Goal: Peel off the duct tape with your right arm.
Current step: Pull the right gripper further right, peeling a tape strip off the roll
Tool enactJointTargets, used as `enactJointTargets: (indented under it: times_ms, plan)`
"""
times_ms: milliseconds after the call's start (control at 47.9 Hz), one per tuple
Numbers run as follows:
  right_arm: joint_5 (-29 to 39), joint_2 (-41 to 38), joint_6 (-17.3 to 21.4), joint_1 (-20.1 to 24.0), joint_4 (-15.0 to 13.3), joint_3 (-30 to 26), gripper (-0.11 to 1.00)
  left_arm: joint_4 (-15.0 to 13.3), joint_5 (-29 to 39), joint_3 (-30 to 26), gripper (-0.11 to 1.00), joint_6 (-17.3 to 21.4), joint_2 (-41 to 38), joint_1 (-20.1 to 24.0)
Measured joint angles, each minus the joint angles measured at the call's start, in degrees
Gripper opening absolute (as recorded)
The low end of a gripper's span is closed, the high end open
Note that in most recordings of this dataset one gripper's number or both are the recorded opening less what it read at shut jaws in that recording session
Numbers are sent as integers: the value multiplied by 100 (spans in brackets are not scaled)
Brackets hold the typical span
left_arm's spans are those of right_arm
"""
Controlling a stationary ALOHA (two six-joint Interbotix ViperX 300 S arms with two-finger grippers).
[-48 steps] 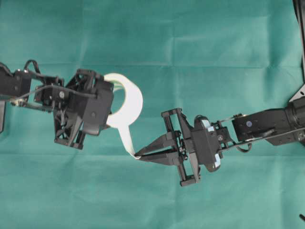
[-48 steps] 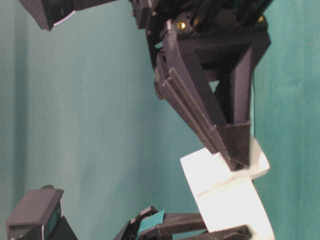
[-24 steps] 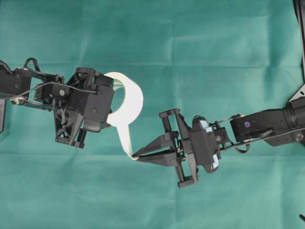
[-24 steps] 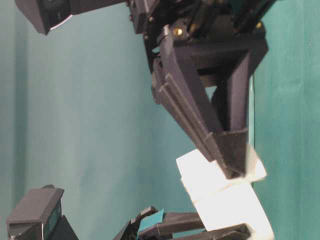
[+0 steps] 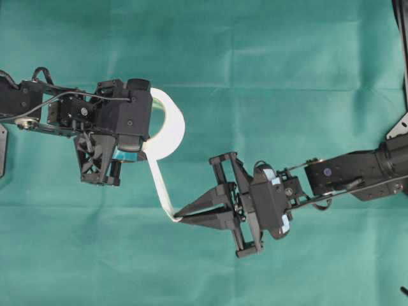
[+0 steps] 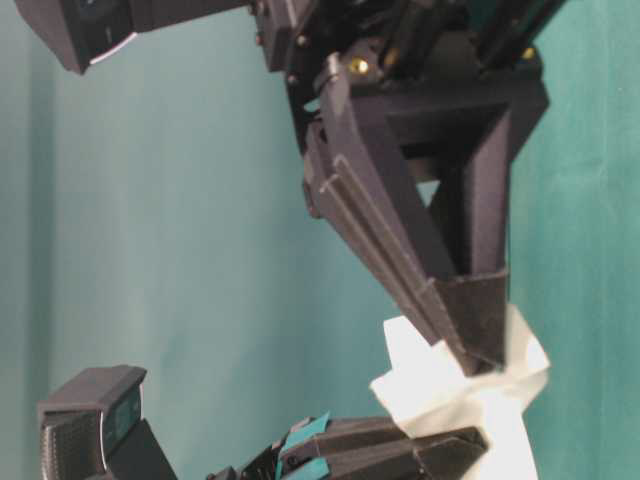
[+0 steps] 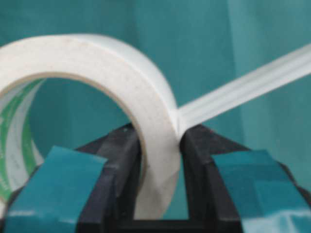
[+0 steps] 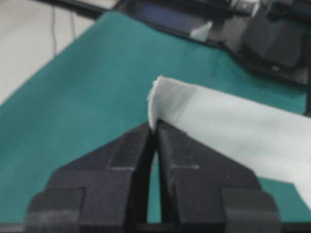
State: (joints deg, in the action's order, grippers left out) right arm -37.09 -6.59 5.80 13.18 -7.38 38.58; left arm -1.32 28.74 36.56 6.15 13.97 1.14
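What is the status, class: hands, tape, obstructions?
Left hand clamps the white duct tape roll wall. Right hand shut on the peeled white strip, stretched taut from the roll. Nothing in the way.

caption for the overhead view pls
Right gripper pulls a strip from the duct tape held by the left gripper.

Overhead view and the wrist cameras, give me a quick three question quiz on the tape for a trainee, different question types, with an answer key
1. True or false: the right gripper is shut on the strip pulled off the roll.
2. Multiple choice: the left gripper grips the roll A) by its strip, B) across its wall, one finger inside the ring, C) not at all.
3. Fill in: the strip runs from the roll to the ____ gripper's tips.

Key: 1 true; 2 B; 3 right
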Motion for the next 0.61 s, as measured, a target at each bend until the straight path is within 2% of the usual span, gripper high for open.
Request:
enactJointTargets:
  times_ms: [606]
  plan:
    - [237, 18, -9, 9, 26, -9, -9, 0, 44, 70, 21, 9, 62, -44]
